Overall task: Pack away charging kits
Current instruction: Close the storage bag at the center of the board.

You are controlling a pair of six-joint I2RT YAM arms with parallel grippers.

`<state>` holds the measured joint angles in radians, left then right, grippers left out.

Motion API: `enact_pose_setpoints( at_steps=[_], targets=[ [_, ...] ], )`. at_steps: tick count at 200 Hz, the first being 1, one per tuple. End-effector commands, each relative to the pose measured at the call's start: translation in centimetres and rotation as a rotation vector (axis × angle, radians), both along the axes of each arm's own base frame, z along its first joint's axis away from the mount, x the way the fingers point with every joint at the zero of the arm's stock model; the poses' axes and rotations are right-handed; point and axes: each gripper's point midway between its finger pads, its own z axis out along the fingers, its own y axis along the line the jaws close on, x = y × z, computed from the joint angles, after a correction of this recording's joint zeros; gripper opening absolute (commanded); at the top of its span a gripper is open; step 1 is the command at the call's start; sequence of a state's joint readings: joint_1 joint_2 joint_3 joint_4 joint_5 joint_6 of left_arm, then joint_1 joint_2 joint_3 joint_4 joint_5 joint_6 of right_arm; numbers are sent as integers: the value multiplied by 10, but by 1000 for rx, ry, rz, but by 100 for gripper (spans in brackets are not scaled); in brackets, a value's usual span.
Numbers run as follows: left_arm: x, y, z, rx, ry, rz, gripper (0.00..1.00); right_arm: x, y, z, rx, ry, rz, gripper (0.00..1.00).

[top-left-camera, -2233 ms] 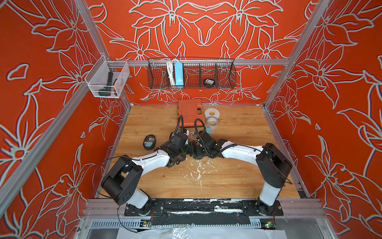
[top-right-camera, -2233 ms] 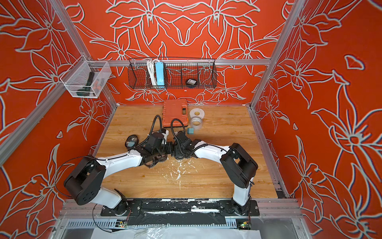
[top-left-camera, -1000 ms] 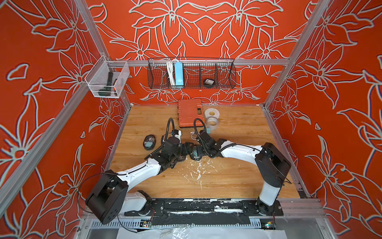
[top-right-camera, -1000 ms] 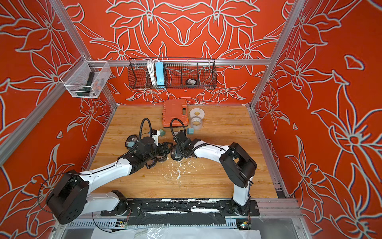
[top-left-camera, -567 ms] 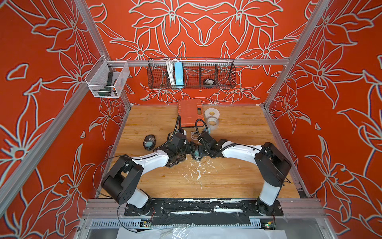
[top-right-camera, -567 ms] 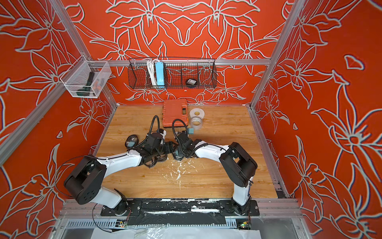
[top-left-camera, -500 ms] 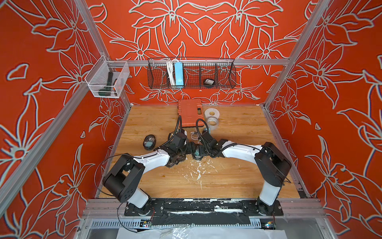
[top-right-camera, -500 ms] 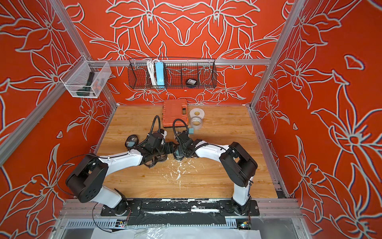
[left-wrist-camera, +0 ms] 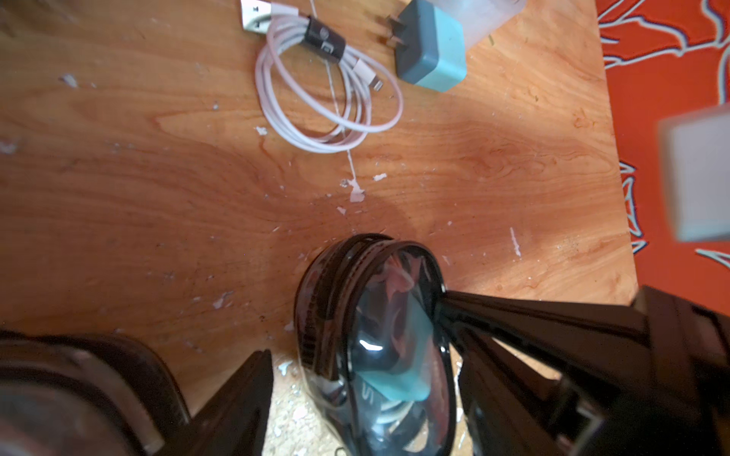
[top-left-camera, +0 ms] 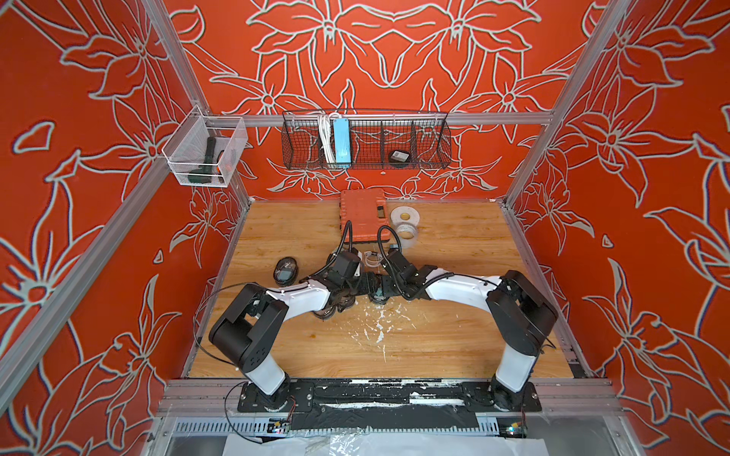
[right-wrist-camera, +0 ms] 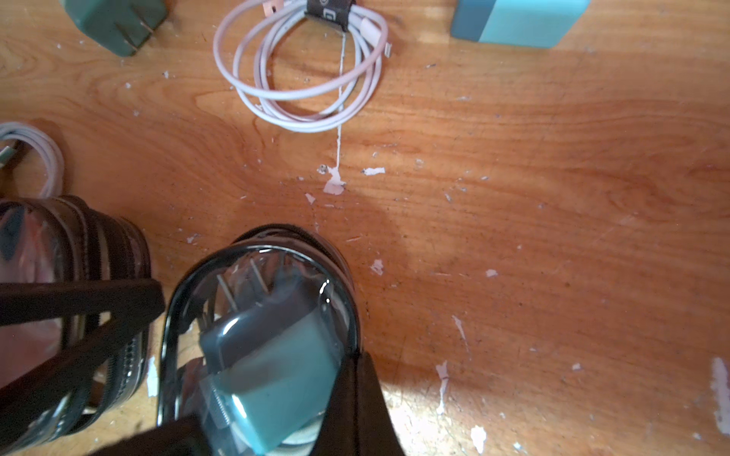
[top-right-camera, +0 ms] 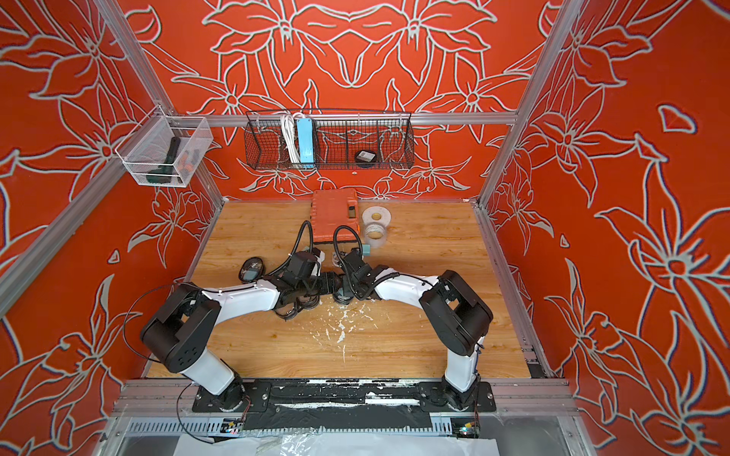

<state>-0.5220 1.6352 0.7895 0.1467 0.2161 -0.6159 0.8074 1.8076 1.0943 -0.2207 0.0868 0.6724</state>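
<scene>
An oval black-rimmed clear pouch (right-wrist-camera: 256,335) stands on edge mid-table with a teal plug and a white cable inside. My right gripper (right-wrist-camera: 357,363) is shut on its rim. My left gripper (left-wrist-camera: 361,355) is open and straddles the same pouch (left-wrist-camera: 375,335), with a gap on one side. In both top views the two grippers (top-left-camera: 357,286) (top-left-camera: 375,292) meet at the table's middle. A loose coiled white cable (left-wrist-camera: 328,91) and a teal plug (left-wrist-camera: 430,47) lie just beyond. A second pouch (right-wrist-camera: 79,256) lies beside the held one.
Another filled pouch (top-left-camera: 285,271) lies left of the arms. An orange case (top-left-camera: 363,215) and two tape rolls (top-left-camera: 405,217) sit at the back. The wire basket (top-left-camera: 430,166) on the back wall holds a blue power strip (top-left-camera: 340,140) and a small black object. A darker plug (right-wrist-camera: 114,23) lies near the cable.
A second ago the left arm was stretched out low; it has folded back and its gripper has shifted right, up to the right gripper. The right arm has barely moved.
</scene>
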Motion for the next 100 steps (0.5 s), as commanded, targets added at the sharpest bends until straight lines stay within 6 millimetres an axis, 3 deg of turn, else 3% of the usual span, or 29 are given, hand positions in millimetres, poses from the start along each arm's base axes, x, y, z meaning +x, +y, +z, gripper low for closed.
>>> enact_pose_setpoints(
  at_steps=[1, 100],
  targets=[
    [1, -2, -3, -23, 32, -12, 71, -2, -17, -24, -46, 44, -47, 0],
    [-5, -18, -23, -129, 135, -88, 72, -1, -17, -31, -25, 56, -52, 0]
  ],
)
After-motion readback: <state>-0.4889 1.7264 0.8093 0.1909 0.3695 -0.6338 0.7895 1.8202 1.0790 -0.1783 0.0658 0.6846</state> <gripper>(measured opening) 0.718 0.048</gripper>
